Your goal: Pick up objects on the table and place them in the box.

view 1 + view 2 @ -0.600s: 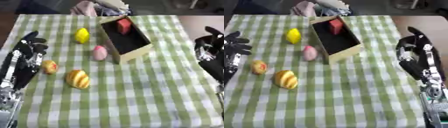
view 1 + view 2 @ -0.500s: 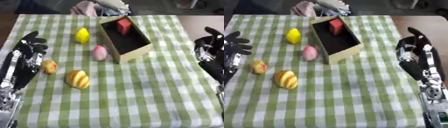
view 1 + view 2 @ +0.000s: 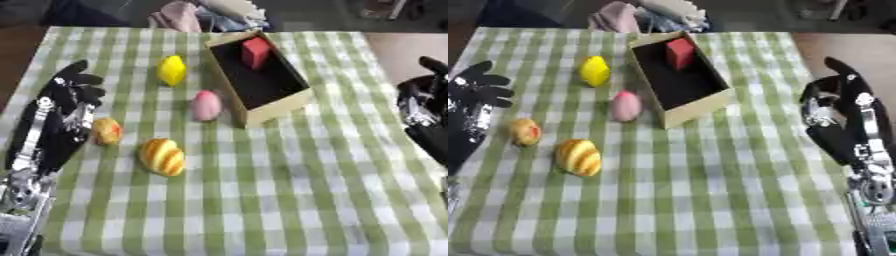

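The left hand [image 3: 68, 92] and right hand [image 3: 840, 107] are black, with silver-white joints and metal fittings along each forearm.
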{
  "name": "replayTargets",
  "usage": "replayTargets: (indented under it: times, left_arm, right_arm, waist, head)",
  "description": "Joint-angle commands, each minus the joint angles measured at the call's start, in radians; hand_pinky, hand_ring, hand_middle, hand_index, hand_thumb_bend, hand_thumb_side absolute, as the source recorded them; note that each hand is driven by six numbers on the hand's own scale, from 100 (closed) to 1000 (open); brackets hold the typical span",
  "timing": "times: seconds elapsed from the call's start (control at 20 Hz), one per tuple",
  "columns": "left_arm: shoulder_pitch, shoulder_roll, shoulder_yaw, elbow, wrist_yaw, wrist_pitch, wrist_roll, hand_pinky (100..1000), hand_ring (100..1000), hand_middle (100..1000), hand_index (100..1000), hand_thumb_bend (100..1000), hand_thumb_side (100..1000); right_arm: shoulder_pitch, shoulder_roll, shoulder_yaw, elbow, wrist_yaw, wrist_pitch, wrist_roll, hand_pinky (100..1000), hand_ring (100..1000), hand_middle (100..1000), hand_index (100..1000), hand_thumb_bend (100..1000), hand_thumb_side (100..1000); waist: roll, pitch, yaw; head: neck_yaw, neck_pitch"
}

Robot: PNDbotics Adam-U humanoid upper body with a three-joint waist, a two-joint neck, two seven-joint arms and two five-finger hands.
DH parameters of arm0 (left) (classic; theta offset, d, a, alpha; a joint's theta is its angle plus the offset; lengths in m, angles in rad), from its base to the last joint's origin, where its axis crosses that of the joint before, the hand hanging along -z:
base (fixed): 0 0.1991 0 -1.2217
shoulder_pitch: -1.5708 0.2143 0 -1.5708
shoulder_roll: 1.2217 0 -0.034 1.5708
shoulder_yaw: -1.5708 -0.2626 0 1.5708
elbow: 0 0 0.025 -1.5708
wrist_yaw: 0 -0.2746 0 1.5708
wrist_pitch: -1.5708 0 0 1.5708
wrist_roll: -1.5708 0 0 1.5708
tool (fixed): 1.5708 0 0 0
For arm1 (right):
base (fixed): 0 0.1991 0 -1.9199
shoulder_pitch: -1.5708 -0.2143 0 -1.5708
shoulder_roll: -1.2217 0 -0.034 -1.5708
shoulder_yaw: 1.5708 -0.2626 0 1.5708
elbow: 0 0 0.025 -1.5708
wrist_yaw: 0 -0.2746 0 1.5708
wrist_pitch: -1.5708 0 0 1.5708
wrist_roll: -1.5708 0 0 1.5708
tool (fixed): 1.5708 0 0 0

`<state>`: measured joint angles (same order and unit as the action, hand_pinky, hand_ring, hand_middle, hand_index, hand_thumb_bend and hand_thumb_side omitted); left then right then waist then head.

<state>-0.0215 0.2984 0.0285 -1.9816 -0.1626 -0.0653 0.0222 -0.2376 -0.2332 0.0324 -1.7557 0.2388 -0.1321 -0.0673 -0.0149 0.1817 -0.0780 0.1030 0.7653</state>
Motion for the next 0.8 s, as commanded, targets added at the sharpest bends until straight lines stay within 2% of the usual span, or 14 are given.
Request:
replayTargets:
  times: [0.05, 0.2, 0.25, 0.3, 0.45, 0.55, 0.65, 0.75, 0.8]
  left_arm:
    - [-0.010, 0.037, 0.011, -0.018, -0.018, 0.004, -0.006, 676, 692, 693, 918, 100, 623]
    - [-0.016, 0.106, 0.028, -0.018, -0.077, 0.012, -0.031, 678, 674, 680, 907, 100, 491]
    - [-0.018, 0.132, 0.035, -0.018, -0.100, 0.013, -0.045, 678, 674, 680, 907, 100, 491]
    - [-0.020, 0.167, 0.040, -0.018, -0.129, 0.015, -0.065, 684, 663, 671, 898, 100, 386]
    - [-0.025, 0.286, 0.044, -0.018, -0.238, 0.006, -0.178, 703, 660, 675, 890, 100, 217]
    - [-0.034, 0.373, 0.032, -0.018, -0.309, 0.000, -0.280, 712, 657, 673, 882, 100, 163]
    - [-0.046, 0.452, 0.011, -0.018, -0.365, 0.001, -0.386, 719, 660, 677, 879, 137, 146]
    - [-0.062, 0.521, -0.013, -0.017, -0.413, 0.011, -0.483, 731, 652, 681, 875, 270, 138]
    - [-0.074, 0.553, -0.027, -0.011, -0.440, 0.017, -0.526, 734, 646, 682, 873, 302, 138]
  right_arm:
    - [-0.007, -0.009, -0.002, -0.011, 0.006, -0.002, 0.007, 587, 714, 591, 906, 100, 470]
    - [-0.006, -0.011, -0.003, -0.010, 0.009, -0.001, 0.013, 586, 712, 589, 907, 100, 470]
    - [-0.005, -0.012, -0.003, -0.010, 0.009, -0.001, 0.015, 586, 711, 589, 907, 100, 473]
    - [-0.005, -0.014, -0.003, -0.010, 0.010, -0.001, 0.017, 586, 711, 589, 908, 100, 470]
    - [-0.005, -0.016, -0.002, -0.009, 0.011, -0.001, 0.021, 587, 719, 588, 910, 100, 470]
    - [-0.003, -0.018, 0.000, -0.008, 0.011, 0.000, 0.027, 588, 722, 587, 911, 100, 470]
    - [-0.002, -0.019, 0.002, -0.006, 0.010, 0.000, 0.033, 588, 723, 586, 912, 100, 470]
    - [-0.002, -0.020, 0.004, -0.004, 0.009, -0.001, 0.038, 588, 724, 585, 913, 100, 470]
    - [-0.002, -0.021, 0.005, -0.004, 0.008, -0.001, 0.041, 589, 723, 585, 913, 100, 470]
  waist:
    - [0.010, -0.020, -0.001]
    - [0.013, -0.022, -0.002]
    - [0.014, -0.023, -0.003]
    - [0.016, -0.023, -0.004]
    - [0.021, -0.025, -0.009]
    - [0.023, -0.026, -0.012]
    - [0.024, -0.027, -0.015]
    - [0.025, -0.029, -0.019]
    - [0.025, -0.030, -0.021]
  head:
    - [-0.006, 0.005]
    - [-0.009, 0.005]
    - [-0.009, 0.005]
    - [-0.007, 0.005]
    - [-0.008, 0.005]
    - [-0.005, 0.005]
    - [-0.001, 0.005]
    - [0.001, 0.005]
    - [0.002, 0.005]
